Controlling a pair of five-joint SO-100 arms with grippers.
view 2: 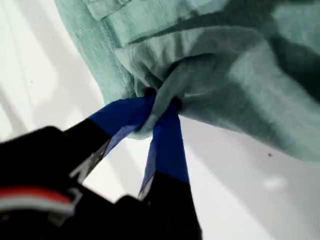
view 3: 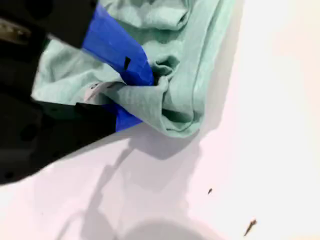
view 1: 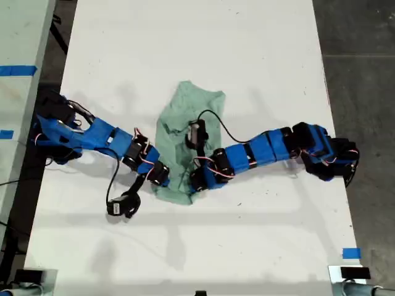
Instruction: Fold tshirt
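Note:
The pale mint-green tshirt [view 1: 185, 114] lies bunched and partly folded in the middle of the white table [view 1: 185, 37]. My first gripper [view 1: 165, 179], on the arm coming from the exterior view's left, is shut on a gathered fold at the shirt's near edge. In the first wrist view its blue fingers [view 2: 167, 140] pinch the tshirt [view 2: 225, 60], where my first gripper [view 2: 161, 100] shows clearly. My second gripper [view 1: 194, 183], on the arm from the exterior view's right, is shut on a crumpled corner; the second wrist view shows my second gripper [view 3: 150, 85] gripping the tshirt [view 3: 195, 50].
A black cable with a small camera [view 1: 121, 206] loops on the table near the first arm. Blue tape [view 1: 350, 253] marks the table's near corner at the exterior view's right. Grey floor [view 1: 364, 55] borders the table on that side. Small specks [view 3: 250, 227] lie on the tabletop.

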